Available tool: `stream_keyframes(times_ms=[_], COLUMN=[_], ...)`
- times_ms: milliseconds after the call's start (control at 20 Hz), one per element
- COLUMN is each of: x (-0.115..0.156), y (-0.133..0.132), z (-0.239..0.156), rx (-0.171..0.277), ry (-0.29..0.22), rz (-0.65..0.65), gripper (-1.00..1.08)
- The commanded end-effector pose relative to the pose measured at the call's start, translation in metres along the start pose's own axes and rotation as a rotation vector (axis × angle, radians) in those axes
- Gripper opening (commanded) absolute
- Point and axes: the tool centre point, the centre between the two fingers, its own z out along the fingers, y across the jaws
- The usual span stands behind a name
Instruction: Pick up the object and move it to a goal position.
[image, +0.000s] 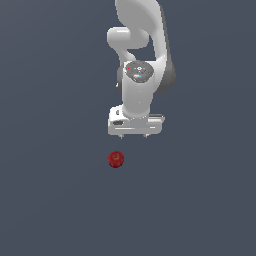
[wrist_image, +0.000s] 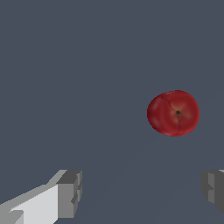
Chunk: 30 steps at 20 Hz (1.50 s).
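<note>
The object is a small dark-red glossy ball like an apple (image: 116, 159), lying on the flat grey-blue floor. In the wrist view the apple (wrist_image: 173, 113) shows its dimpled top. My white gripper (image: 134, 135) hangs from the arm above the floor, a little to the exterior view's right of the apple and apart from it. In the wrist view my gripper (wrist_image: 142, 192) is open and empty, with its two grey fingertips (wrist_image: 70, 193) wide apart. The apple is outside the gap between the fingers.
A plain grey-blue floor (image: 55, 200) fills both views. The white arm (image: 142, 60) rises toward the top of the exterior view.
</note>
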Motion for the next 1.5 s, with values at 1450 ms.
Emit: stream_keyframes(times_ms=[1450], x=[0.031], y=[0.040], z=[0.029], rx=[0.013], ry=[0.028], rz=[-0.107], gripper=[1.00])
